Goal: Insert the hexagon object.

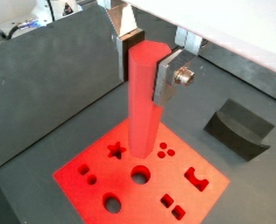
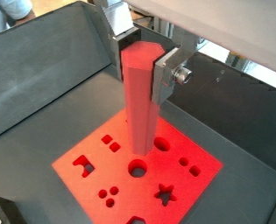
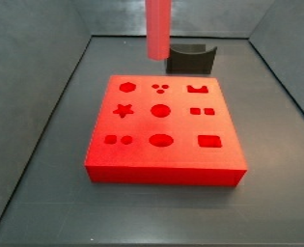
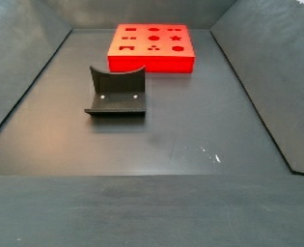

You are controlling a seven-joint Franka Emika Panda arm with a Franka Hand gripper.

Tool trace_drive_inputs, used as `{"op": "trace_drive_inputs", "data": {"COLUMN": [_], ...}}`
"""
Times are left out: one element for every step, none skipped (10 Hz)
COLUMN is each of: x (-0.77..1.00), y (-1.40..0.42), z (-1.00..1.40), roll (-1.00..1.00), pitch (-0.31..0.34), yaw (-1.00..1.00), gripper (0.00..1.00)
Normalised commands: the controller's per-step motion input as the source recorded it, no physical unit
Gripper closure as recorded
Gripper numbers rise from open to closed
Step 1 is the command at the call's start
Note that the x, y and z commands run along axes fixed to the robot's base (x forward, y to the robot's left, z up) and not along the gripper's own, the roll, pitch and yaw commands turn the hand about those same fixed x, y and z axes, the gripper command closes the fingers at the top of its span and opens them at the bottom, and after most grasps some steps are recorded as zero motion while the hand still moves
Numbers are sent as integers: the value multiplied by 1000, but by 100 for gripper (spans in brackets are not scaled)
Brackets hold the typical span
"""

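Note:
My gripper [image 1: 150, 66] is shut on the hexagon object [image 1: 146, 114], a long light-red six-sided rod, and grips it near its upper end. The rod hangs upright over the flat red block with shaped holes [image 1: 110, 175]. Both wrist views show this: gripper [image 2: 144, 63], rod [image 2: 143, 114], block [image 2: 181, 175]. In a side view the rod [image 3: 158, 29] hangs clear of the block [image 3: 167, 172], near its far edge; the gripper is out of frame there. In a side view the block [image 4: 152, 64] lies at the far end, and the rod and gripper are out of view.
A small dark grey curved holder [image 4: 116, 92] stands on the dark floor near the block; it also shows in a wrist view [image 1: 239, 129] and in a side view [image 3: 190, 58]. Dark walls enclose the floor on all sides.

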Motion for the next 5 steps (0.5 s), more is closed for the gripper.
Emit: {"op": "trace_drive_inputs", "data": {"x": [-43,-46,-114,-83,-74], "y": [391,743,797,706,611], "z": [-163,-337,-411,-417,-451], "roll": [43,0,0,0,0], "pitch": [0,-13,-39,-67,-83], "yaw": [26,0,0,0,0], "gripper": [100,100,100,100,100]}}
